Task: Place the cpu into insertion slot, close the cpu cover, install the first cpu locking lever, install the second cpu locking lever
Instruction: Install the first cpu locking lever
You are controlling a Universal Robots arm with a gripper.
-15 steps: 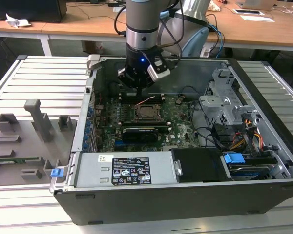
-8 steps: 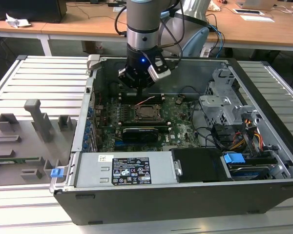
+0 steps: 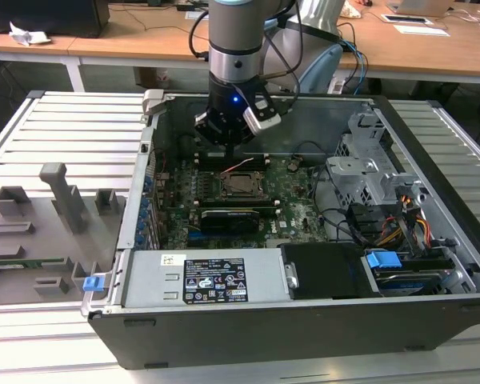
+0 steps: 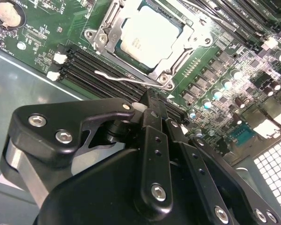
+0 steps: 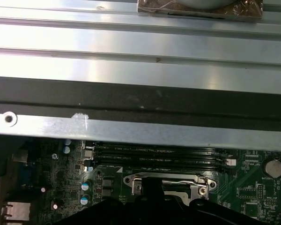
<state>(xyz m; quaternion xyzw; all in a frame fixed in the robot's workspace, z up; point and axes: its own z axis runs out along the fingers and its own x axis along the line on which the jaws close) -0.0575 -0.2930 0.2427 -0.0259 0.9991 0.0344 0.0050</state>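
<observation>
The cpu [image 4: 150, 37] lies flat in the insertion slot [image 3: 244, 185], its pale metal face showing through the cut-out of the cpu cover [image 4: 189, 35], which lies down over it. A thin wire locking lever [image 4: 126, 78] runs along the socket's edge closest to my gripper. My gripper [image 4: 151, 96] is shut with nothing between its fingers, its tip right beside that lever's hinge end. In the exterior view the gripper [image 3: 228, 148] hangs just behind the socket, inside the computer case. The socket's metal rim [image 5: 171, 180] also shows in the first wrist view.
Long black memory slots [image 4: 91, 63] lie between the gripper and the socket. The case's rear wall [image 5: 140, 126] is close behind. A metal drive cage [image 3: 376, 172] and cables stand on the exterior view's right, and a grey fixture tray [image 3: 40, 232] on its left.
</observation>
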